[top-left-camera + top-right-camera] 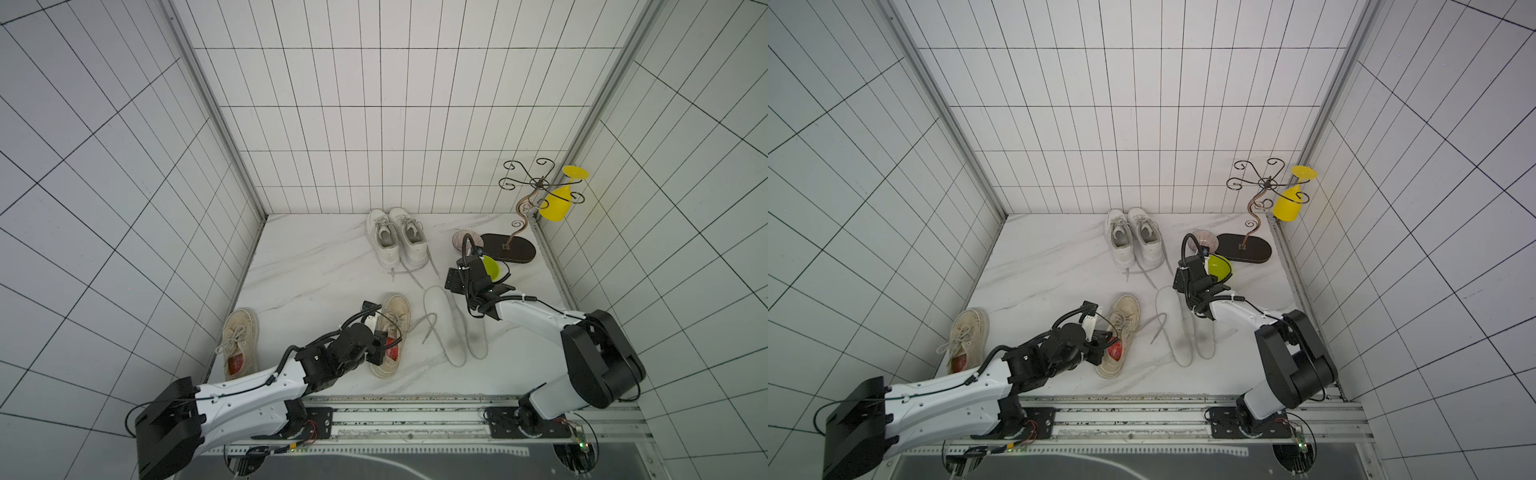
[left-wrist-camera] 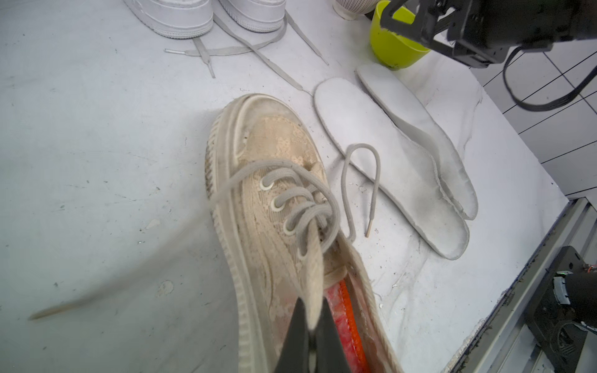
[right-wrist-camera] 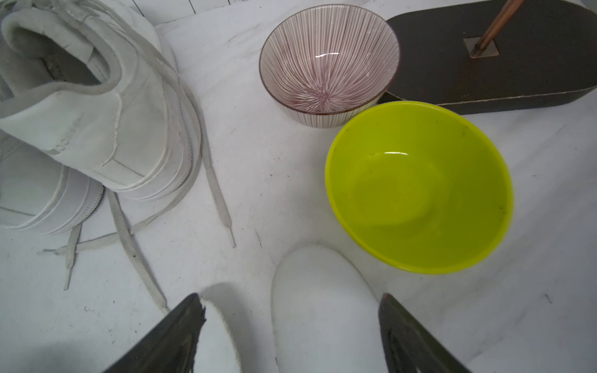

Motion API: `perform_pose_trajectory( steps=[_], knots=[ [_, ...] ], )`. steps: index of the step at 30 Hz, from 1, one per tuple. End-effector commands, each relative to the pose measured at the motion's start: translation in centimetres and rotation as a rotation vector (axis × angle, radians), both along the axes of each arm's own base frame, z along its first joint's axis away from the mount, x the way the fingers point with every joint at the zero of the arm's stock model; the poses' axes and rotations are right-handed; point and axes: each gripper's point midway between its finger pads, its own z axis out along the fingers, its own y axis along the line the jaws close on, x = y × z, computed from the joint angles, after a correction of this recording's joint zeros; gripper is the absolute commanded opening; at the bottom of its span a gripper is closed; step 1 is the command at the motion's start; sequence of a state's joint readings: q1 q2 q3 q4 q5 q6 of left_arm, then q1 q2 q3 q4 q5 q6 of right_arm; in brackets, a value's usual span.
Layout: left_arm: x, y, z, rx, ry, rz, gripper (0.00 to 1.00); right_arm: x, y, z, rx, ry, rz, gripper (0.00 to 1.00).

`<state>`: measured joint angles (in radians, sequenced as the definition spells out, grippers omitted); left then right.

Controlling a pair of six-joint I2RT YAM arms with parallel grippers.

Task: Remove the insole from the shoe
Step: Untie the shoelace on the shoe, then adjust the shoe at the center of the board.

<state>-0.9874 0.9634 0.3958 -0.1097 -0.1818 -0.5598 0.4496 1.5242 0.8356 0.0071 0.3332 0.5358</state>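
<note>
insole: red-orange fabric insole (image 2: 336,311) sits inside the worn beige canvas lace-up shoe (image 2: 274,155), front of table.
left gripper (image 2: 312,302): jaws pinched on the beige tongue (image 2: 312,271); seen in the left wrist view and in both top views.
right gripper (image 3: 290,298): jaws wide over two loose white insoles (image 3: 323,310).

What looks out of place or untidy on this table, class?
Two white insoles lie loose and overlapping on the table, outside any shoe. Laces of the white sneakers trail untied, and the beige shoes stand apart, unpaired.
</note>
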Motion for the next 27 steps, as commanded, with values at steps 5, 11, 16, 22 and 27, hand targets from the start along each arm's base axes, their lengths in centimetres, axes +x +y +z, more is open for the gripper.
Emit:
perform_pose_trajectory(
  steps=[5, 11, 16, 22, 27],
  knots=[
    [1.6, 0.5, 2.5, -0.081, -0.087, 0.102, 0.0, 0.0, 3.9, 5.2, 0.141, -0.067, 0.156, 0.84],
    [3.8, 0.8, 3.7, -0.105, -0.11, 0.221, 0.0, -6.4, 11.6, 8.2, 0.206, -0.151, 0.515, 0.82],
    [5.5, -0.1, 4.2, -0.173, -0.075, 0.27, 0.0, -11.5, 16.3, 7.1, 0.267, -0.084, 0.674, 0.79],
    [6.6, -2.1, 6.1, -0.279, -0.044, 0.227, 0.0, -14.0, 18.3, 4.2, 0.281, -0.009, 0.73, 0.72],
    [6.7, -3.0, 7.0, -0.306, -0.057, 0.197, 0.0, -15.0, 19.6, 2.9, 0.291, 0.03, 0.777, 0.66]
  ],
)
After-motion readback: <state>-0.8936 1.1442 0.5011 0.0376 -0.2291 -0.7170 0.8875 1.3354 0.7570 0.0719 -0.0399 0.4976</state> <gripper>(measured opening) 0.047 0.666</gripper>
